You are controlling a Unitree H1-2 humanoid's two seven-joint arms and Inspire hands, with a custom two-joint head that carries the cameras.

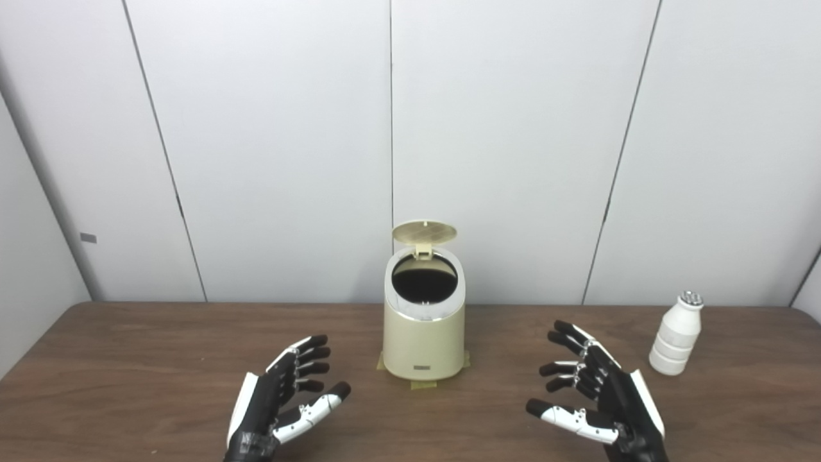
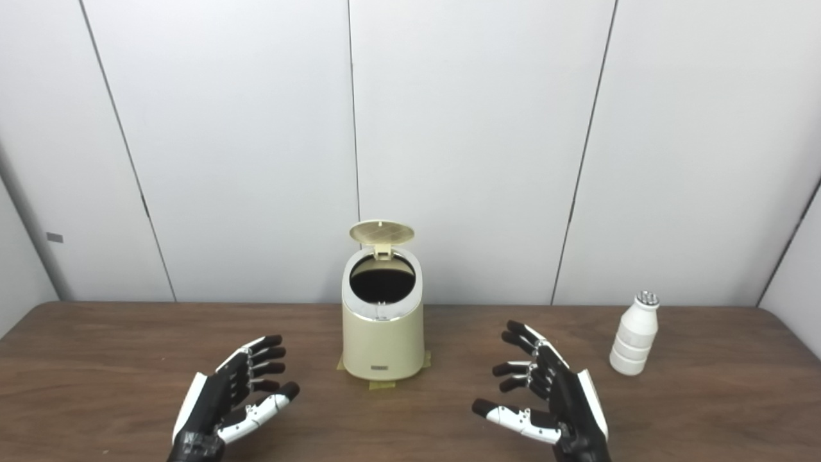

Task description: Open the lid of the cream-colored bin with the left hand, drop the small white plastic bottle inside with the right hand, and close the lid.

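A cream-colored bin (image 1: pixel 423 340) stands at the table's middle, taped down at its base. Its round lid (image 1: pixel 424 233) is tipped up and back, leaving the dark opening (image 1: pixel 424 281) exposed. The small white plastic bottle (image 1: pixel 677 334) stands upright at the right, away from the bin. My left hand (image 1: pixel 285 398) hovers low to the bin's front left, open, palm turned inward, holding nothing. On the other side, my right hand (image 1: pixel 593 394) is open too, between the bin and the bottle, touching neither.
The brown wooden table (image 1: pixel 128 359) runs the full width of the view. White wall panels (image 1: pixel 288 128) rise right behind the bin. Yellow tape (image 1: pixel 423 384) marks the bin's spot.
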